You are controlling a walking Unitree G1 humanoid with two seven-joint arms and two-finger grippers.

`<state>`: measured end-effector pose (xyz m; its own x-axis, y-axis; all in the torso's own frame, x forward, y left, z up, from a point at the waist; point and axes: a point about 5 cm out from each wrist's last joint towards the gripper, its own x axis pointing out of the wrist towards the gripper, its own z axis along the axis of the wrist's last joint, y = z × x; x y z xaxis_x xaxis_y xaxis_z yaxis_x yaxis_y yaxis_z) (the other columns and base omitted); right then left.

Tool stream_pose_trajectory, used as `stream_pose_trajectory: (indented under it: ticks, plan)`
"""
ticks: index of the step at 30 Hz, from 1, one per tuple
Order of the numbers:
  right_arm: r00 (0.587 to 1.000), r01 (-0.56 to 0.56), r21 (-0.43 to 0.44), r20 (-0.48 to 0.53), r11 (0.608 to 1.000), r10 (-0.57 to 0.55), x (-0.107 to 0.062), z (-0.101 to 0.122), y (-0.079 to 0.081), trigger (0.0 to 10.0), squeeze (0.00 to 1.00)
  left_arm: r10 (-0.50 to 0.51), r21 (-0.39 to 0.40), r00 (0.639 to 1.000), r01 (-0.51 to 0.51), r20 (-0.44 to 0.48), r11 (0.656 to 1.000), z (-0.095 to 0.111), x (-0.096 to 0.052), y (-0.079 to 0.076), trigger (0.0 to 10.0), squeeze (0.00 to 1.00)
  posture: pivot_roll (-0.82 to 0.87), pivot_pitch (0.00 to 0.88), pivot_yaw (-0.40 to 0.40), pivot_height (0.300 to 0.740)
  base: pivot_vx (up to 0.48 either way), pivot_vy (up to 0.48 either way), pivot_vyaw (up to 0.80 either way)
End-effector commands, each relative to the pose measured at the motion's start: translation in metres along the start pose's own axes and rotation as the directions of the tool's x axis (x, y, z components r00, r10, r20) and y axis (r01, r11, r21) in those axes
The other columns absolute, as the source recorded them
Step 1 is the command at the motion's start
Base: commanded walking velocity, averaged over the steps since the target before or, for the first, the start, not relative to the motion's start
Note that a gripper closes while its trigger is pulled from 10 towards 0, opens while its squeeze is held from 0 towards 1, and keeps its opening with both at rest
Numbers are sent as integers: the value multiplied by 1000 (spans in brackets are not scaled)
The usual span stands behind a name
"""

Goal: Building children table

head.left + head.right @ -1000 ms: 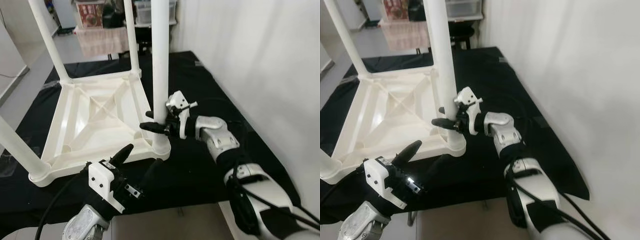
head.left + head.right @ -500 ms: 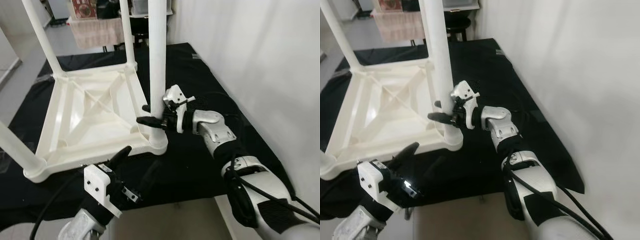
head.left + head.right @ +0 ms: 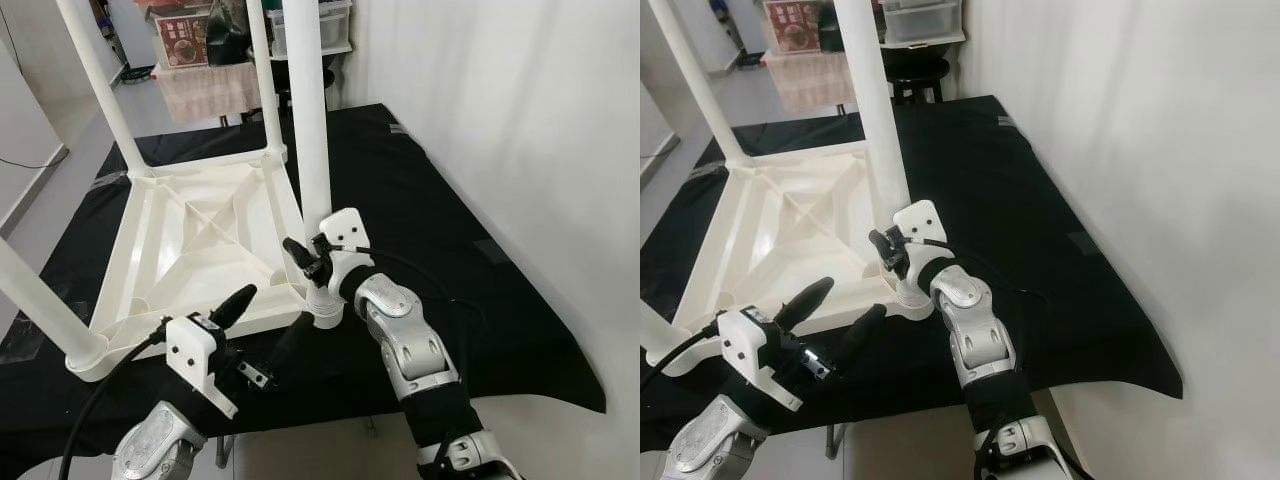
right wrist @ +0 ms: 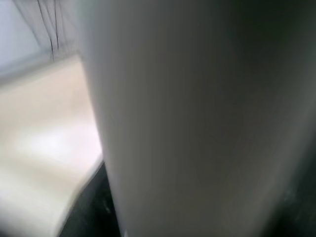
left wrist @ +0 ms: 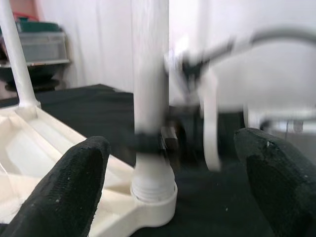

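The near leg (image 3: 308, 130) of the upturned table (image 3: 200, 240) is grasped by the right gripper (image 3: 312, 262) (just above its socket); the left gripper (image 3: 268, 325) is spread.

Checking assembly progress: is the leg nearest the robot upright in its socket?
Upright: the leg stands vertical in the table's corner socket.

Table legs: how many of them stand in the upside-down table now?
4: near-right leg at the right gripper; far-right leg; far-left leg; near-left leg. Each stands at one corner of the table top.
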<state>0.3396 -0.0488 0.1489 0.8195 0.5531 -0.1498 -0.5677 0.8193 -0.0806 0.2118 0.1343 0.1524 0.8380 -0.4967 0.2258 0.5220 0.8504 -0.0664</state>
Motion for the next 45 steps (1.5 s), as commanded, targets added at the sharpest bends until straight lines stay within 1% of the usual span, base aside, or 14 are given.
stream_pose_trajectory:
  ticks: [1, 8, 9, 14, 18, 19, 20, 21, 27, 36, 38, 39, 43, 45]
  plan:
    - [993, -105, 39, 58, 994, 103, 2, 13, 4, 10000, 1000, 7, -4, 1000, -7, -14, 1000, -4, -1, 2, 10000, 0, -13, 52, 35, 740, 0, 0, 0]
    - [899, -406, -73, 145, 911, 412, -2, 33, 3, 10000, 1000, 17, 9, 1000, -17, -12, 1000, -4, 0, 2, 10000, 0, -23, 48, 29, 740, 0, 0, 0]
    - [862, -480, -115, 125, 870, 492, -3, 33, -1, 10000, 0, 22, 16, 1000, -22, -13, 1000, -4, -1, 0, 10000, 0, -23, 45, 27, 740, 0, 0, 0]
    - [784, -606, -201, 17, 770, 621, 4, 32, -17, 10000, 0, 50, 56, 998, -49, -24, 997, -5, -7, -3, 10000, 0, -12, 45, 22, 740, 0, 0, 0]
    - [776, -622, -159, 4, 767, 631, 9, 38, -26, 10000, 0, 81, 79, 996, -79, -27, 994, -5, -11, -3, 10000, 0, -1, 50, 19, 740, 0, 0, 0]
    - [771, -631, -117, 12, 767, 636, 10, 40, -30, 2745, 0, 95, 91, 995, -92, -30, 992, -5, -13, -4, 10000, 0, 2, 54, 19, 740, 0, 0, 0]
    - [771, -631, -117, 12, 767, 636, 10, 40, -30, 2745, 0, 95, 91, 995, -92, -30, 992, -5, -13, -4, 10000, 0, 2, 54, 19, 740, 0, 0, 0]
    - [772, -631, -88, 17, 770, 635, 11, 41, -34, 0, 0, 109, 98, 994, -105, -32, 990, -6, -14, -4, 10000, 0, 3, 56, 18, 740, 0, 0, 0]
    - [771, -634, -72, 17, 770, 637, 8, 41, -43, 0, 0, 120, 114, 992, -116, -34, 987, -6, -16, -6, 10000, 0, 1, 63, 21, 740, 0, 0, 0]
    - [861, -508, -150, -63, 848, 505, -19, 7, -67, 0, 0, 152, 141, 987, -143, -53, 980, -5, -25, -11, 10000, 0, -8, 105, 32, 740, 0, 0, 0]
    - [996, -54, -73, -70, 996, 49, -20, -5, -61, 0, 0, 155, 140, 986, -146, -55, 979, -4, -29, -11, 10000, 0, -15, 116, 29, 740, 0, 0, 0]
    - [983, 168, -13, -70, 986, -169, -31, -9, -52, 0, 0, 156, 135, 986, -147, -56, 980, -3, -29, -10, 10000, 0, -29, 137, 48, 740, 0, 0, 0]
    - [996, 72, -13, -60, 997, -72, -46, -16, 0, 0, 0, 141, 124, 988, -132, -64, 983, -4, -28, -9, 10000, 0, -45, 133, 75, 740, 0, 0, 0]
    - [997, 57, -9, -60, 998, -57, -43, -17, 1, 0, 0, 138, 118, 988, -129, -67, 985, -4, -28, -8, 10000, 0, -39, 132, 78, 740, 0, 0, 0]
